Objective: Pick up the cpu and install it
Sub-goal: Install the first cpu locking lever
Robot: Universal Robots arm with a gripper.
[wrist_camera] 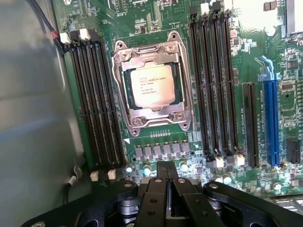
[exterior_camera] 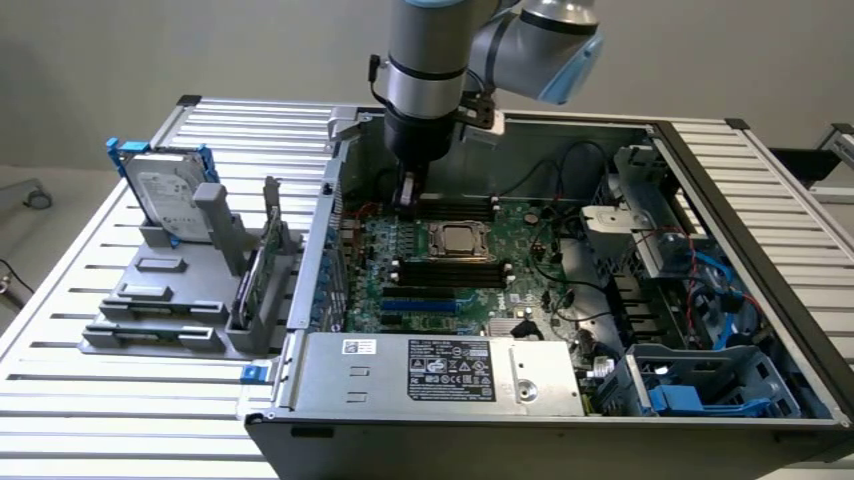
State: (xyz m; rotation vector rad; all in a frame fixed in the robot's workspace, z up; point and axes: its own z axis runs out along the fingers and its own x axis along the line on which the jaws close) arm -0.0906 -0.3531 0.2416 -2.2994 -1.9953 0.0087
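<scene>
Inside an open computer case (exterior_camera: 747, 300) lying on a slatted metal table (exterior_camera: 80, 400), a green motherboard (exterior_camera: 441, 270) faces upward. At its centre sits the cpu (exterior_camera: 458, 239), a small square chip with a pale silvery top, resting in the metal-framed socket (wrist_camera: 152, 84); the wrist view shows the printed chip (wrist_camera: 152, 85) lying flat within the frame. Black memory slots (wrist_camera: 97, 99) run along both sides of the socket, and a blue expansion slot (wrist_camera: 271, 120) lies farther off. Above the board's far edge, the robot arm (exterior_camera: 427, 60) reaches down into the case, its gripper (exterior_camera: 406, 193) hanging close over the board just beside the socket, toward the exterior view's left. The gripper's dark fingers (wrist_camera: 161, 182) are pressed together with nothing between them, and they do not touch the chip. Outside the case, toward the exterior view's left, a grey holder (exterior_camera: 174, 290) on the table carries an upright silver hard drive (exterior_camera: 170, 190) with a blue frame.
</scene>
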